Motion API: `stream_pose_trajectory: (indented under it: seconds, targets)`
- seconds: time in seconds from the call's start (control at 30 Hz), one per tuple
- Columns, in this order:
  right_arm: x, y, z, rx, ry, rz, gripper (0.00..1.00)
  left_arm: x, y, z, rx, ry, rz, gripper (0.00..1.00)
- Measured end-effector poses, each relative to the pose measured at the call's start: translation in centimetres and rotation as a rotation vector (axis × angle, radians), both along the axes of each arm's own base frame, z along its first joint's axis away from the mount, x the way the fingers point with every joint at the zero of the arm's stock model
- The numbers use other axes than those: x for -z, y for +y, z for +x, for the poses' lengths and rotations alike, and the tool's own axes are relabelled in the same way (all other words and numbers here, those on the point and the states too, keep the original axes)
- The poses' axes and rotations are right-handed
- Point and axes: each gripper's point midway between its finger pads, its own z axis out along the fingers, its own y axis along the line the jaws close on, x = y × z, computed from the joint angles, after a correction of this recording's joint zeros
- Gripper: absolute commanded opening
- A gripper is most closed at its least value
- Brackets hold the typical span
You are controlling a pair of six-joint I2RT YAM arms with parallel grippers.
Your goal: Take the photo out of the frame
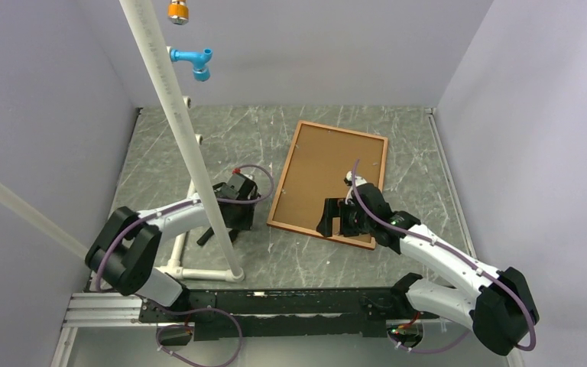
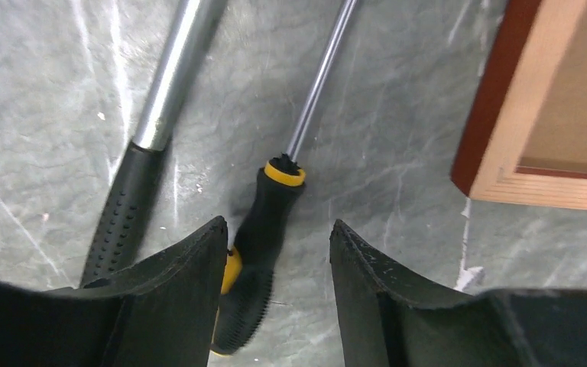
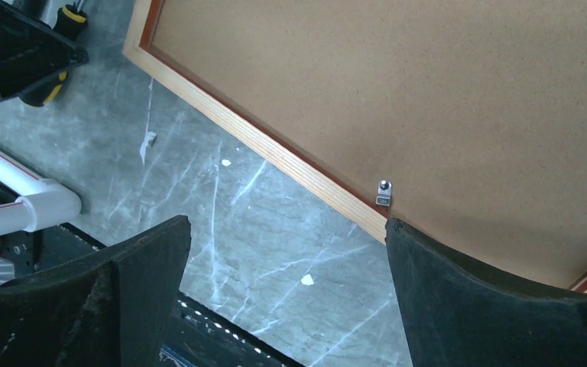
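The right gripper (image 1: 338, 218) hangs with its jaws spread wide and nothing between them, directly over the near short edge of the frame (image 1: 284, 173), so it is the arm nearer the work. Close by one of its fingertips, a small metal tab (image 3: 383, 193) sits about midway along that near rail and laps onto the brown board. That board is the back of the frame (image 1: 321, 168). The print lies face down inside the frame, flat on the table (image 1: 199, 145), so only its backing shows. The frame's long axis runs from near to far, with its near end swung slightly left, and it stretches away from the right gripper toward the far wall. The left gripper (image 2: 279, 229) is off to the left of the frame, low over a screwdriver (image 2: 277, 200). Its jaws are part-way apart and straddle the black-and-yellow handle, which sits close against one finger with a clear gap to the other, so it does not look clamped. The shaft points away from that gripper, roughly parallel to the frame's left rail, and a second steel-shafted tool (image 2: 134, 176) lies beside it. As I judge it, the next move turns on the near-edge tab, which probably has to be swung or pried clear before the board can lift.
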Motion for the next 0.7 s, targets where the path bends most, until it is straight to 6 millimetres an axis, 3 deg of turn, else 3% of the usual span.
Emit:
stream_pose_trajectory:
  seconds: [0.1,0.17,0.4,0.6,0.7]
  targets:
    - [0.3,-0.3,-0.1,-0.005,0.001,-0.011,1.00,1.5,0.2,-0.6,-0.001,0.036,0.053,0.54]
    - [0.4,-0.4,-0.2,-0.009,-0.003,-0.016,1.00,1.5,-0.1,-0.3,0.000,0.027,0.056,0.49]
    - [-0.4,-0.4,-0.3,-0.025,-0.039,-0.001,1.00,1.5,-0.9,-0.4,0.018,0.027,0.064,0.18]
    - [-0.7,-1.2,0.3,0.001,-0.072,-0.030,1.00,0.6,-1.5,-1.2,0.044,0.036,0.019,0.01]
    - [-0.8,-1.1,0.3,-0.021,-0.082,-0.035,1.00,-0.5,-2.4,-1.6,0.064,0.028,-0.050,0.00]
